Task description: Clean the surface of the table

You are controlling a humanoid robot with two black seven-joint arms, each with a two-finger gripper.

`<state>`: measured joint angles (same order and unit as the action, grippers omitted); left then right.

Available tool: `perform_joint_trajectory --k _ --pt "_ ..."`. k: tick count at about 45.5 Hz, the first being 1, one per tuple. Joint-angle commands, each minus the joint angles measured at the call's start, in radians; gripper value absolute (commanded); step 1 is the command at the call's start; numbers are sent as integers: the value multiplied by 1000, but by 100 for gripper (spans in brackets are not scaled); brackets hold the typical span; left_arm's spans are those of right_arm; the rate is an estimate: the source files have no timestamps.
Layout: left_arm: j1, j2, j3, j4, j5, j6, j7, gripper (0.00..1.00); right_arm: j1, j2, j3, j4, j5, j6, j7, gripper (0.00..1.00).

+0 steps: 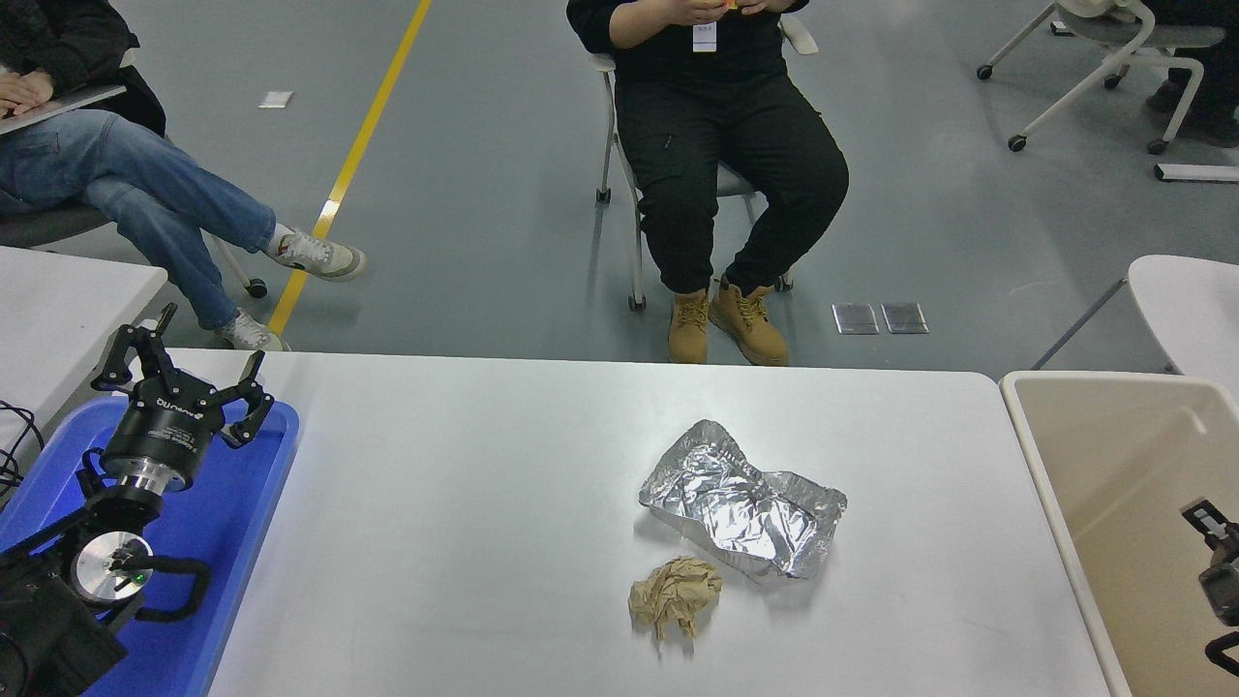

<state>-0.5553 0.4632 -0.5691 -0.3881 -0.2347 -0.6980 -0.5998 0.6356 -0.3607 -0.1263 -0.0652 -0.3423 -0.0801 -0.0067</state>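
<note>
Spanning the view's lower half, the white desk (465, 503) carries 2 scraps right of its middle: crumpled foil (743, 501) and, nearer the near edge, a brown paper wad (675, 596). The left pincer (184, 378) hangs spread above the blue tray (227, 523) at the left edge. Over the beige bin (1094, 455) beyond the right edge, the right pincer (1215, 552) barely shows; its state can't be told.

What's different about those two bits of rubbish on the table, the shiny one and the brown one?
The crushed foil tray is silvery and reflective; the crumpled paper ball is dull brown. The foil is larger and flattened out wide; the paper is wadded into a compact lump. The foil lies farther from the robot. Both rest on the white table surface.
</note>
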Motion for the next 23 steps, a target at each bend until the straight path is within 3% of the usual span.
perform_joint_trajectory --k 1,23 --pt "0 0 0 0 0 0 0 100 56 -15 109 1 0 5 -1 98" --pt "0 0 0 0 0 0 0 100 194 -121 346 1 40 8 8 98"
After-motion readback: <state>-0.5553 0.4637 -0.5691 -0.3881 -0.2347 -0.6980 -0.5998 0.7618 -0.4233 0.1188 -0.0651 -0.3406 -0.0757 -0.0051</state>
